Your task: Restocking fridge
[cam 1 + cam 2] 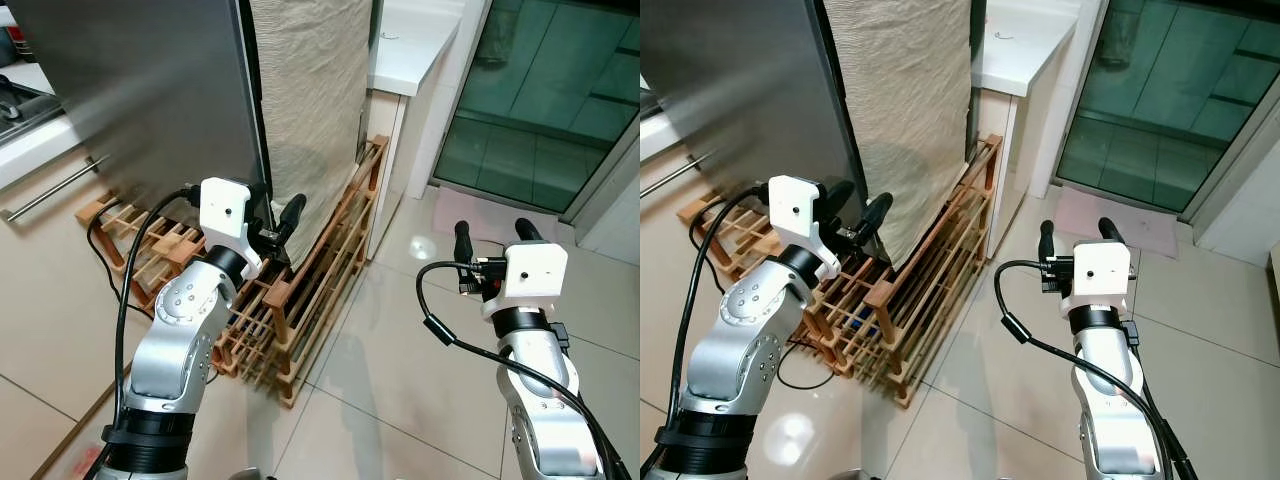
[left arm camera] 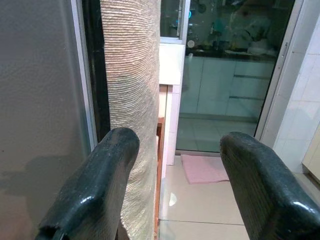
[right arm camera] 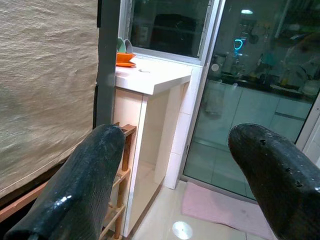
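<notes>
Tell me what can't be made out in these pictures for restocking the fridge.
- Fridge contents: door shut, head views.
- Fridge top: cut off by upper edge, both eye views.
- Orange item on the white counter: too small to identify, right wrist view.
- Items to stock: neither left hand nor right hand holds anything.

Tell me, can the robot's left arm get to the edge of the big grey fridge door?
Probably yes. The left gripper is open, held up close to the tall grey metal fridge door's edge, and nothing stands between them. The wooden slatted rack sits lower, on the floor.
</notes>
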Tool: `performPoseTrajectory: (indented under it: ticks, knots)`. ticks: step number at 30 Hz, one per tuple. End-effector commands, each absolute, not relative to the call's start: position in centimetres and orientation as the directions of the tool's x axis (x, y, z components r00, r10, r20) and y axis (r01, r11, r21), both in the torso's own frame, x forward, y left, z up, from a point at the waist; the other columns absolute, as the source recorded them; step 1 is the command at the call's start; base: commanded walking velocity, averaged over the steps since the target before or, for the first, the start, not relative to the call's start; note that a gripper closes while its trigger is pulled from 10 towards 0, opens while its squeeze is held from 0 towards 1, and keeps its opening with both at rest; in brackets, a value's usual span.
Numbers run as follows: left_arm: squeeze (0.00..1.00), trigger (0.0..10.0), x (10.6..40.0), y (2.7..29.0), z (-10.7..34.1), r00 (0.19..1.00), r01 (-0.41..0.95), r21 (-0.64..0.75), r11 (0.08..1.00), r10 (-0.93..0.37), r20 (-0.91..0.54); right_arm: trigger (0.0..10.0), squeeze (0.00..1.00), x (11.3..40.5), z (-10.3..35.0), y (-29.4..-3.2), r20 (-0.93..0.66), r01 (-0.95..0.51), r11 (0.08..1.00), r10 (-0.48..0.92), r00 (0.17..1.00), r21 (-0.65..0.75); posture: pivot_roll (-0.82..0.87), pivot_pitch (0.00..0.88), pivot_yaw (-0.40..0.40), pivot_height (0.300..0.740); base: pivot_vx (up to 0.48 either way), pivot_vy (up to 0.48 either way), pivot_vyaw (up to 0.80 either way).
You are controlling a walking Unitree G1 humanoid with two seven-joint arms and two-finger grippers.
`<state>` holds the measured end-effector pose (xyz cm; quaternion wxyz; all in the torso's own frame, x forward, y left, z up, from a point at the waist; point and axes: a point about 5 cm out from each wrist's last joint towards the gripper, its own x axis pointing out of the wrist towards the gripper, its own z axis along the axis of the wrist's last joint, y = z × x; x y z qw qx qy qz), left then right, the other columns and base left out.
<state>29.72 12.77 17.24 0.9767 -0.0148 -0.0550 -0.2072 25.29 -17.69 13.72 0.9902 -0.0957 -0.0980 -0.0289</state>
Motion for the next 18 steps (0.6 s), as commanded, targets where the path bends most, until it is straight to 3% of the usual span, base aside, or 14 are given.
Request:
performPoseTrajectory:
  ticks: [1,17,18]
  knots:
    - [0.00,10.0,29.65,12.78,17.82,0.902,0.415,-0.001,0.910,-0.411,0.132,10.0,0.15,25.13,13.78,-17.89,0.197,0.085,0.979,-0.048,0.979,-0.184,-0.02,0.000,0.032,0.740,0.000,0.000,0.00]
    - [0.00,10.0,29.65,12.78,17.82,0.902,0.415,-0.001,0.910,-0.411,0.132,10.0,0.15,25.13,13.78,-17.89,0.197,0.085,0.979,-0.048,0.979,-0.184,-0.02,0.000,0.032,0.740,0.000,0.000,0.00]
    - [0.00,10.0,28.77,13.68,17.54,0.902,0.418,0.006,0.908,-0.416,0.112,10.0,0.15,24.29,13.95,-17.86,0.181,0.079,0.979,-0.045,0.982,-0.189,-0.01,0.000,0.026,0.740,0.000,0.000,0.00]
